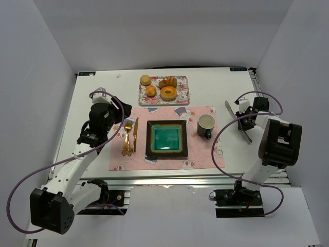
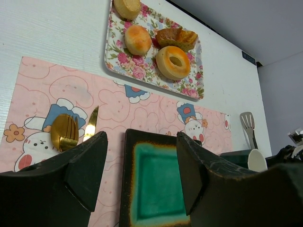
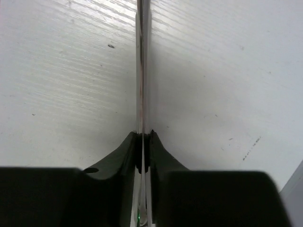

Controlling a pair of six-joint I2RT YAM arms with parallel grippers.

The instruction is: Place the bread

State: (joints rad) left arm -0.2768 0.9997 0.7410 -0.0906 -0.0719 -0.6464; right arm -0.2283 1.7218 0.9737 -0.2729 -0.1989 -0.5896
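The bread (image 1: 145, 80) is a small pale tan bun at the back left corner of the floral tray (image 1: 183, 96); the left wrist view cuts it off at the top (image 2: 127, 6). My left gripper (image 1: 114, 122) is open and empty over the pink mat, its fingers (image 2: 142, 165) framing the left side of the green plate (image 1: 149, 140), well short of the tray. My right gripper (image 1: 245, 122) is far right, shut on a silver utensil (image 1: 231, 113) that lies on the table; the wrist view shows its thin edge (image 3: 142, 71) pinched between the jaws (image 3: 143, 142).
The tray (image 2: 118, 56) also holds an orange bun (image 2: 138, 39), a donut (image 2: 173, 62) and a brown pastry (image 2: 177, 37). A gold fork (image 1: 127, 138) and knife (image 1: 135, 135) lie left of the plate. A cup (image 1: 206, 125) stands right of it.
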